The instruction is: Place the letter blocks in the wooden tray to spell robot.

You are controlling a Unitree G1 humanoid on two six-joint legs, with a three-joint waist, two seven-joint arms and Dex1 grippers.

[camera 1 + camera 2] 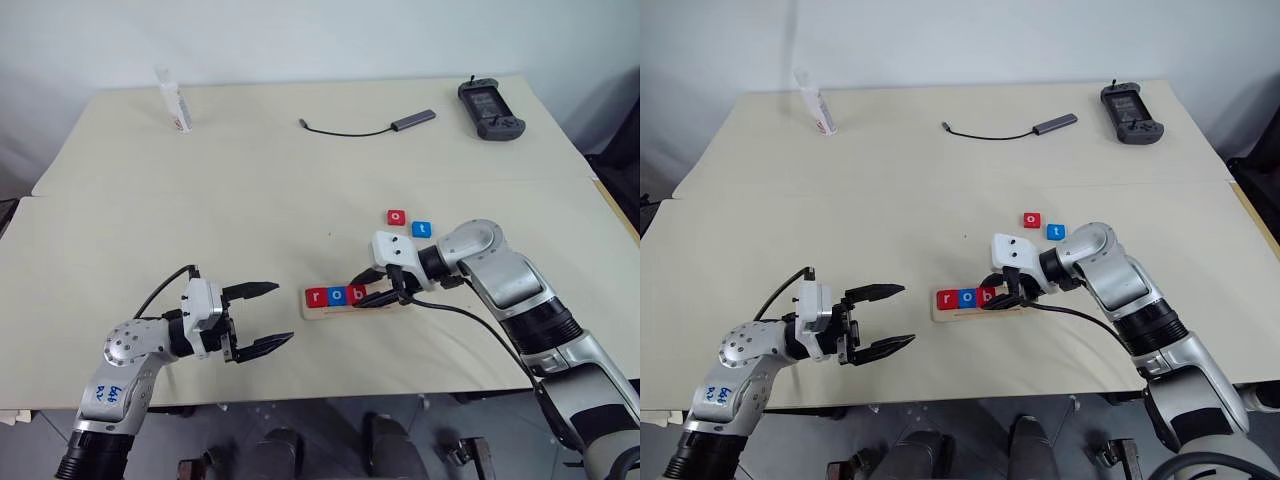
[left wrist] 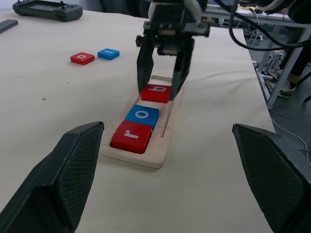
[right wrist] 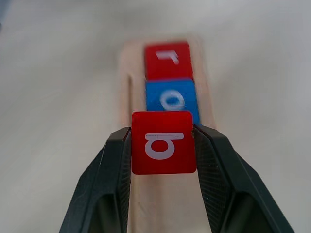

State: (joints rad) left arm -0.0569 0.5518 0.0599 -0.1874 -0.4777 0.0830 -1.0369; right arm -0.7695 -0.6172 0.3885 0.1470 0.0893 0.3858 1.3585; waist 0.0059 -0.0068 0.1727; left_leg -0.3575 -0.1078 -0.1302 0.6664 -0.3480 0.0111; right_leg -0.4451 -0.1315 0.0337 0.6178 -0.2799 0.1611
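While the whole setup sits on a big cream table point(image 1: 250, 200) against a plain white wall, a few odds and ends are parked along the far edge: a small white bottle point(image 1: 174, 101) at the far left, a grey adapter with a cable point(image 1: 385, 126) around the middle, and a dark handheld controller point(image 1: 490, 108) at the far right.

Near the front left, the left gripper point(image 1: 263, 316) is held just above the table with its fingers spread wide and nothing between them, pointed toward the tray point(image 1: 325, 312) but well apart from it.

Just right of it, the tray is lying flat near the middle front. Two blocks are seated in it already, the red r point(image 2: 131, 136) at the left end and the blue o point(image 2: 142, 116) touching it. The red b point(image 3: 164, 141) is pinched on both sides by the right gripper point(image 3: 163, 145), right beside the blue o, over the next slot; whether it's touching the tray can't be told.

Further back and right, the red o point(image 1: 397, 217) and blue t point(image 1: 422, 229) are left loose on the table, side by side, near the right arm.
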